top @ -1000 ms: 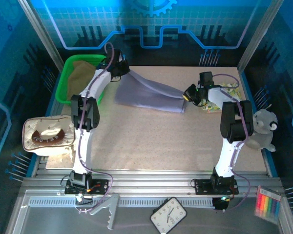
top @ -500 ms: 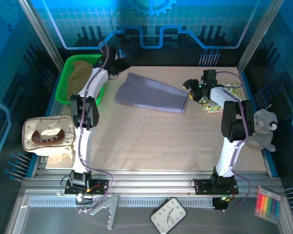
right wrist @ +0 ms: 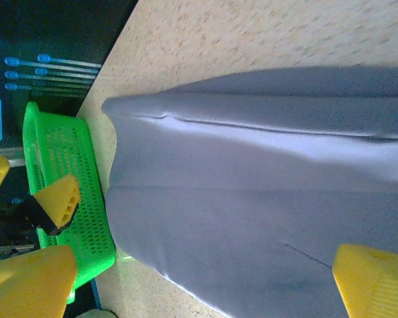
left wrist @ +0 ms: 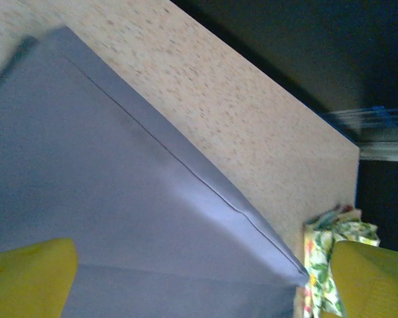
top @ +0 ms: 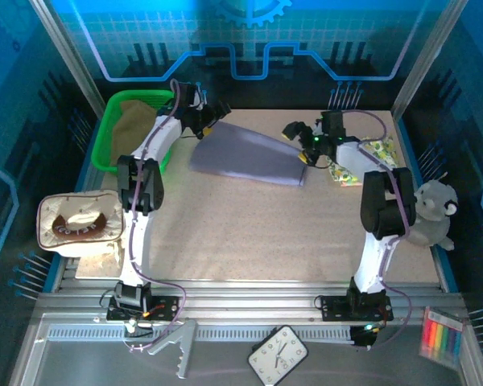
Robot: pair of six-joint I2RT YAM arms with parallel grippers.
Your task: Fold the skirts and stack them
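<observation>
Finds the lavender skirt (top: 249,158) laid flat at 12 o'clock on the surface (top: 249,233). Finds the left gripper (top: 215,118) at that skirt's 10 o'clock corner, jaws apart, gripping nothing. Finds the right gripper (top: 300,142) at its 3 o'clock edge, jaws likewise apart and empty. Places the floral skirt (top: 378,151) at 2 o'clock, just beside the right gripper. Notes the olive skirt (top: 133,121) inside the green basket (top: 105,153) at 10 o'clock.
</observation>
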